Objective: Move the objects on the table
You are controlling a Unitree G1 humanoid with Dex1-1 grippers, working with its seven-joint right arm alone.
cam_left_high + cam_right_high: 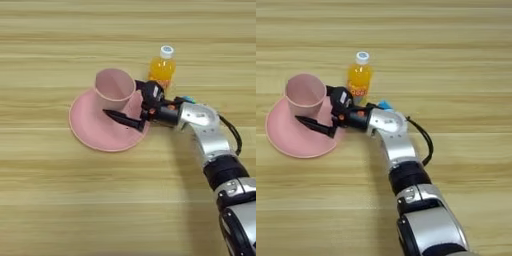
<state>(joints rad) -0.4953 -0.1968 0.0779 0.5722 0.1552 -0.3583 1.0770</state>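
Right claw (131, 106) sits over the pink plate (90, 131), fingers spread apart, clamped on the pink cup. One black finger (122, 119) is well above the plate's right half, pointing left, just in front of the pink cup (115, 88). The other finger is up by the cup's right wall; cannot tell if it touches. Cup looks bracketed between the two and gripped.

Landmark = plate. Cup is held upright above the plate's back half, mouth up. Orange-drink bottle (162, 70) with white cap stands upright off the plate, just behind its right edge, near the claw's wrist. Silver forearm (207, 131) runs from the plate's right edge down toward the bottom right. Plate and bottle rest on the wooden table (60, 200).

Risks, judged:
- An off-centre grip could let the light cup tilt sideways and drop onto the plate.
- Front finger, if lowered, may drag or press the plate, sliding the plate with the cup.
- Wrist is close to the bottle; a swing backward or right could knock it over.
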